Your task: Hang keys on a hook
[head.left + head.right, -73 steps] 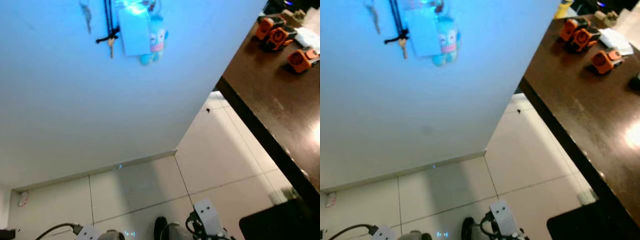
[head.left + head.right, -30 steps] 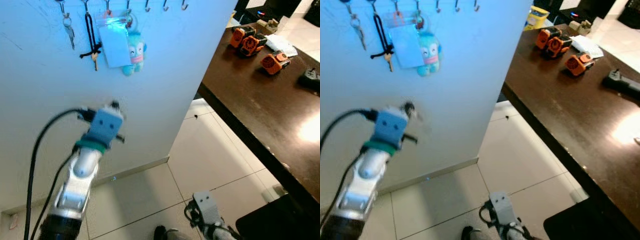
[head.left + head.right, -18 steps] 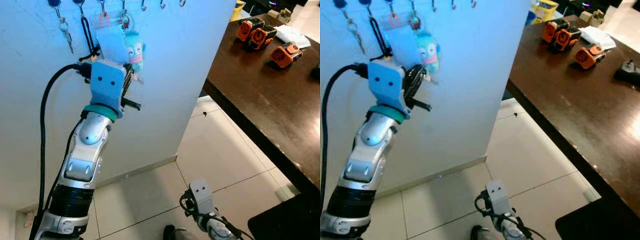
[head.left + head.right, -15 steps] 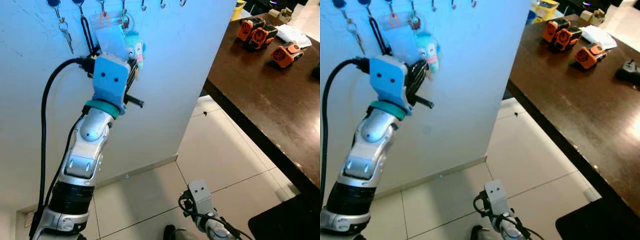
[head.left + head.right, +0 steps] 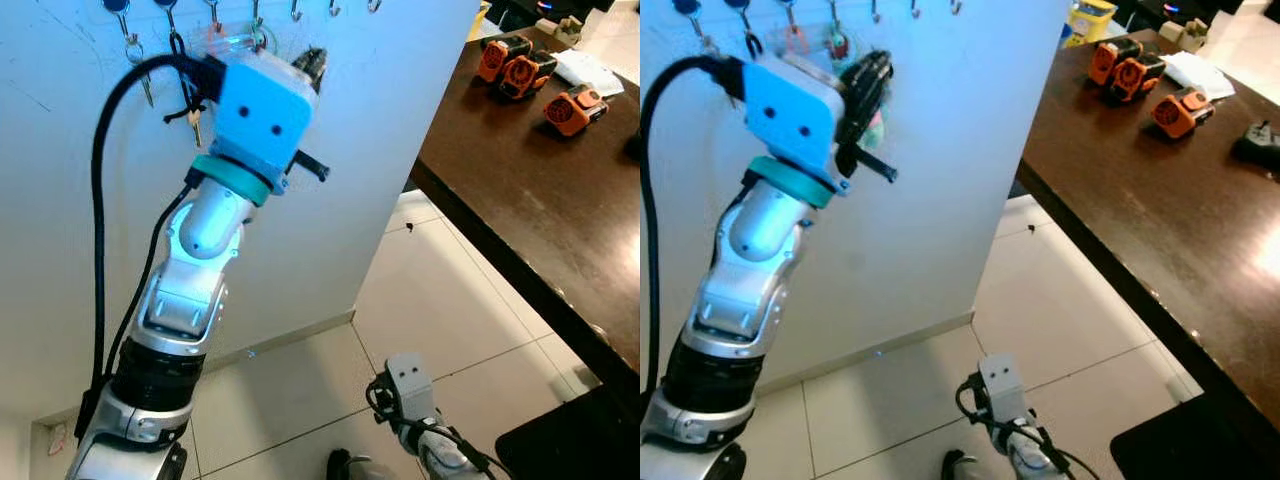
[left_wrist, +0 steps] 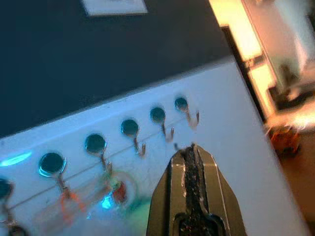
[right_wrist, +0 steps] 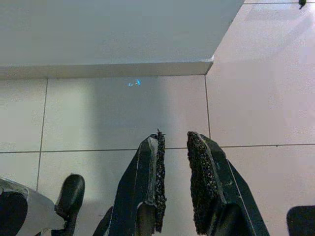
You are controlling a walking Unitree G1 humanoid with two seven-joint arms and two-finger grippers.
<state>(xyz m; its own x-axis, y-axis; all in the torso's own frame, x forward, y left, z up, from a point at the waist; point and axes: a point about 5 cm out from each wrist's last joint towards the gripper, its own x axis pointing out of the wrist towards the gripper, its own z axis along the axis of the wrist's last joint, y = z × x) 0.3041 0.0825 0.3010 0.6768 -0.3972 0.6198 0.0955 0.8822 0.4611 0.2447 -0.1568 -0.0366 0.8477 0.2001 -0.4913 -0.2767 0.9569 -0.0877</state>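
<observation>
Left gripper (image 6: 193, 147) raised to the hooks (image 6: 170, 132), fingers clenched; any keys between them can't be made out. Step: approach. Next, judged: align with the free hook at 12 o'clock. Right gripper (image 7: 173, 142) idle, fingers released.

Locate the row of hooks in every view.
Left eye view: hooks along the top edge, just above the left gripper.
Right eye view: top edge again, left of centre.
Left wrist view: slanting across the middle, just beyond the shut fingertips.
Right wrist view: aimed down instead; the right gripper hangs open over floor tiles.
Shared landmark: the white wall.
</observation>
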